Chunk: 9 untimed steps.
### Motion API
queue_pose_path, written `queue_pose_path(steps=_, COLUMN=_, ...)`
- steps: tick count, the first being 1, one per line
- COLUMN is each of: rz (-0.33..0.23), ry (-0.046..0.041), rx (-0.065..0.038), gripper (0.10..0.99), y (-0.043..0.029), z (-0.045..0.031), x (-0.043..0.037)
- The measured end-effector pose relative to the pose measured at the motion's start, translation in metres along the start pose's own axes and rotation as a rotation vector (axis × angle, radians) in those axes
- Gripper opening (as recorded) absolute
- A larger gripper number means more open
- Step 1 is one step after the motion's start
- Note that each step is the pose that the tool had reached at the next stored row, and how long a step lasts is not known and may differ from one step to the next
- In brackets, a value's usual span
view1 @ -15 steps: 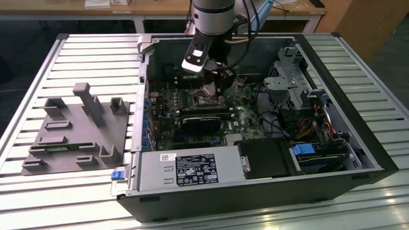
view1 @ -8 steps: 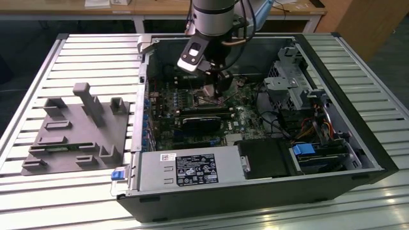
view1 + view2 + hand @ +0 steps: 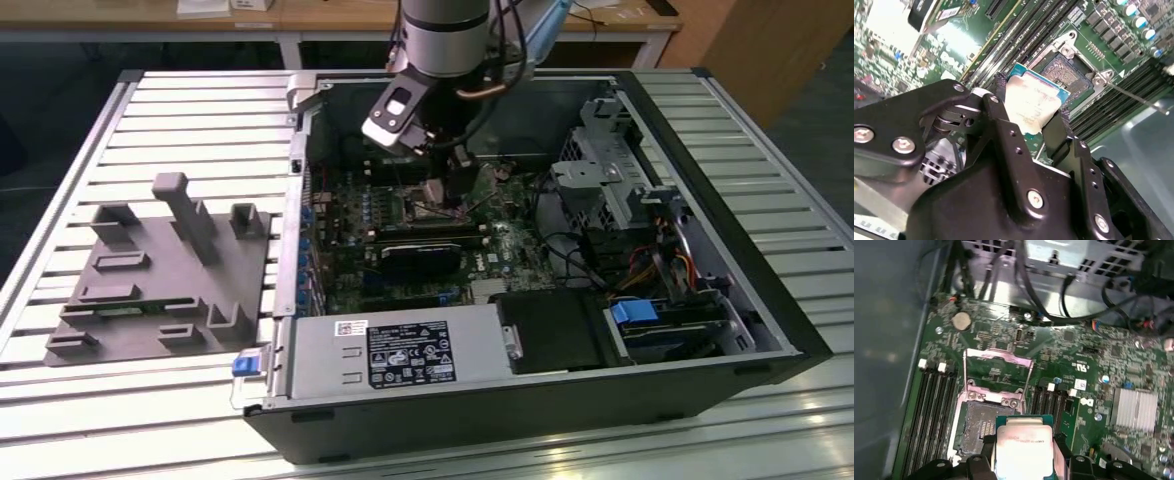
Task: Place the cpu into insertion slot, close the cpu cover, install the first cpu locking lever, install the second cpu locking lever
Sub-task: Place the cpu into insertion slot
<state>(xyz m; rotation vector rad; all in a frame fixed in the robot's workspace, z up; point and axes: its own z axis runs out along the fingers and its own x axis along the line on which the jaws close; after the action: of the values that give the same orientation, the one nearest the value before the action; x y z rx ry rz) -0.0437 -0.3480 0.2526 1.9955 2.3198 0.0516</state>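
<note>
The step in hand is the first one: getting the cpu [image 3: 1030, 112] into the insertion slot [image 3: 1068, 70]. The hand [image 3: 1031, 99] is closed on the chip, its two fingers [image 3: 1054, 132] pinching opposite edges, so the silvery top faces away from the board and the green rim shows at the far edge. In the first wrist view the cpu [image 3: 1021, 450] hangs between the fingertips, just short of the insertion slot [image 3: 981, 427], which lies below and slightly ahead of the hand, with its dark contact field bare. The chip looks clear of the socket, not yet touching it, though I cannot tell how large the gap is.

The cpu cover [image 3: 999, 356] stands swung open beyond the socket, on the side away from the hand, so the way in is free. A thin locking lever [image 3: 1134, 96] juts out to one side of the socket, raised off the board. In the exterior view the hand [image 3: 454, 195] reaches down inside the open computer case [image 3: 534, 410], which rests on the slatted worktop [image 3: 200, 120].

By my judgement, seating the chip calls for squaring its edges with the socket rim, keeping it level, and a gentle descent, since the contacts beneath would not forgive a skewed or forced drop
</note>
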Motion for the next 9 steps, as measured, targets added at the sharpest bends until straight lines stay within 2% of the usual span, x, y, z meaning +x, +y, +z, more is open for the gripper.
queue_pose_path(steps=9, rz=0.153, ry=-0.0121, rx=0.006, gripper=0.537, y=-0.0003, z=0.003, x=0.0002)
